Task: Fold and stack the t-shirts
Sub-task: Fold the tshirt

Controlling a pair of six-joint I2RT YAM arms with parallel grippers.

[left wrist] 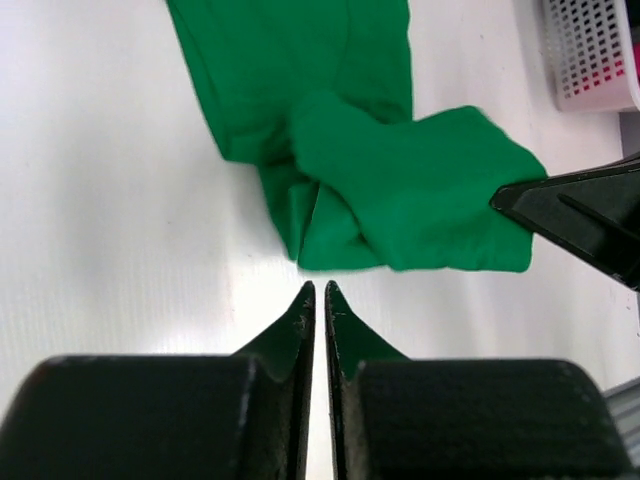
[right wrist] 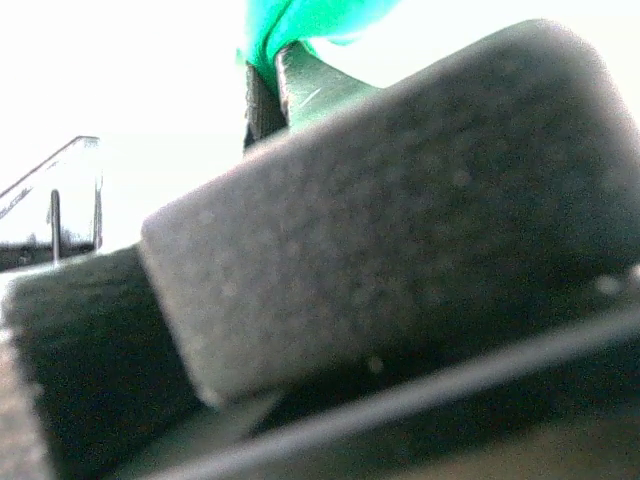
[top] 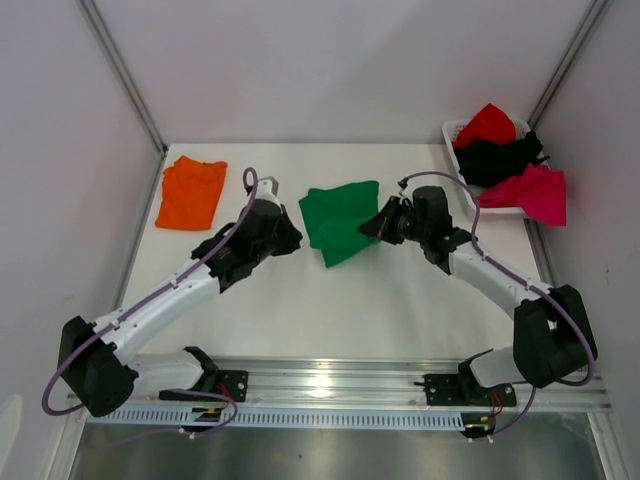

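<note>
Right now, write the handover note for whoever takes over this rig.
Left gripper: shut, empty, tips just short of the bright green cloth t-shirt.
Right gripper: shut, apparently pinching that shirt's folded-over flap.
Done: orange cloth t-shirt lies folded, back left. The green one is only part-folded.
Left to do: finish the green fold and stack it on the orange. Then do the red t-shirt, black t-shirt and magenta t-shirt, heaped in the white plastic basket, back right.

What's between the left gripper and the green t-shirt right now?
Only a thin strip of bare white table, seen in the left wrist view; the left gripper sits just short of the green t-shirt.
</note>
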